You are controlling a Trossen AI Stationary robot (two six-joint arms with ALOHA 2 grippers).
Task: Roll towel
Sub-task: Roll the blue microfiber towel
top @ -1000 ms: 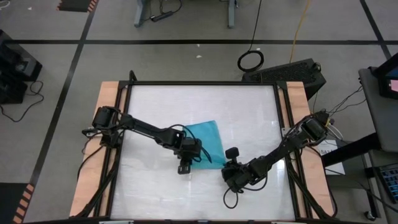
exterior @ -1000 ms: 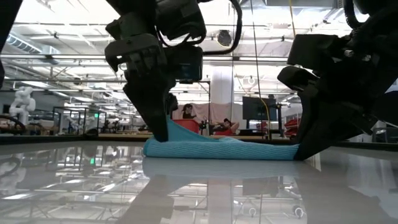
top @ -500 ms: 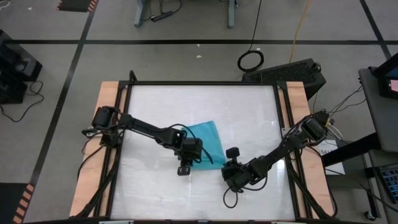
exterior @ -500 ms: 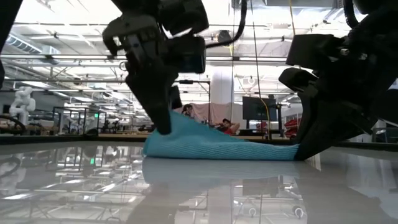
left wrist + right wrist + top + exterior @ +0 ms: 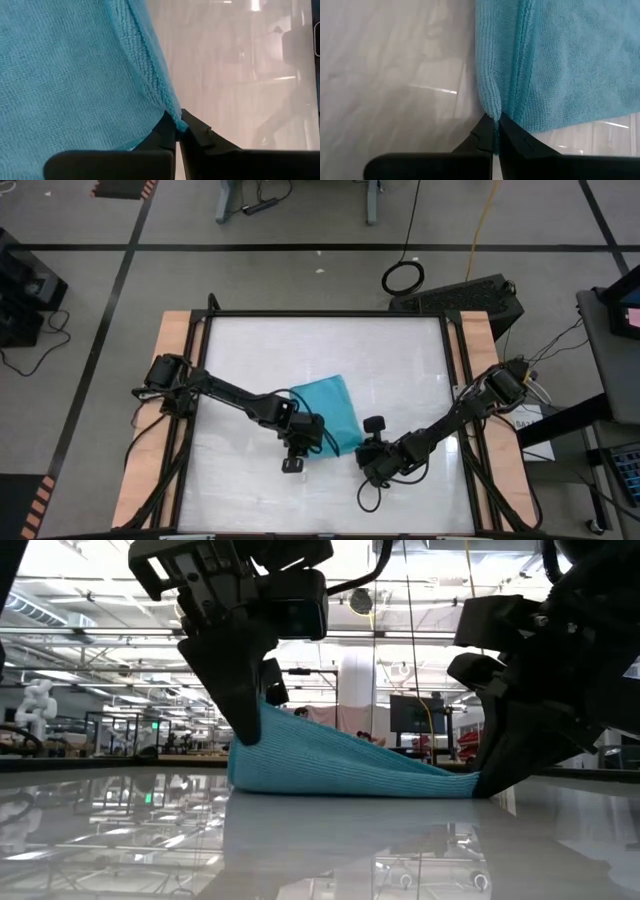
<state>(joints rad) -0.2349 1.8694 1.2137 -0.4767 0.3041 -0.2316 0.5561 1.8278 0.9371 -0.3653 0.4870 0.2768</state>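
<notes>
Item one: my left gripper [image 5: 297, 442], fingers pinched shut on a hemmed corner of the soft turquoise-blue cloth towel [image 5: 330, 413], held that corner raised above the glossy white table [image 5: 400, 350]. Item two: the towel lay near the table's middle, sloping down from the lifted corner to its opposite end. Item three: my right gripper [image 5: 366, 448], fingers clamped tight on the towel's other near corner, kept it low at the tabletop.
</notes>
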